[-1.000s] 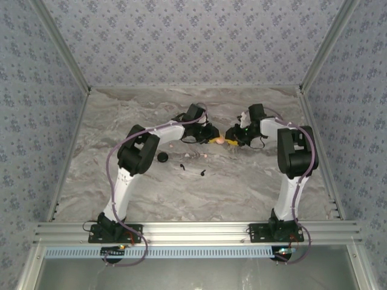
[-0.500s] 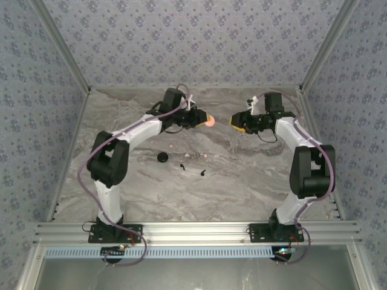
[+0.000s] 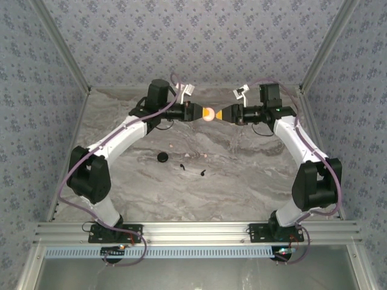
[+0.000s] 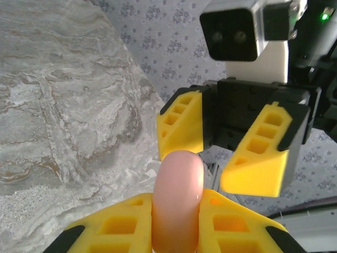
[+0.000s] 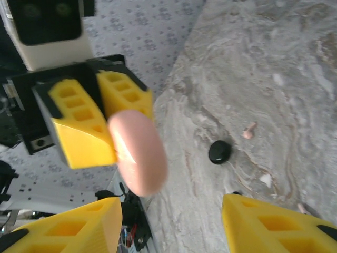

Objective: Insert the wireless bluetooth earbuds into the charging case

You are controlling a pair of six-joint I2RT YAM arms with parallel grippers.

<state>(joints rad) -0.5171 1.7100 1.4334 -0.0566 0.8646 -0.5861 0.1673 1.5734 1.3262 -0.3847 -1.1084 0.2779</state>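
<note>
Both arms swung up since before: my left hand point(image 3: 200, 113) pinches the pink charging case point(image 3: 209, 113) mid-air facing my spread right hand point(image 3: 227, 113), handoff I guess, black earbuds point(image 3: 182, 166) lying on the surface point(image 3: 254, 181) below.

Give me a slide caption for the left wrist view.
Left gripper grips the pink charging case, facing the open right gripper.
</note>
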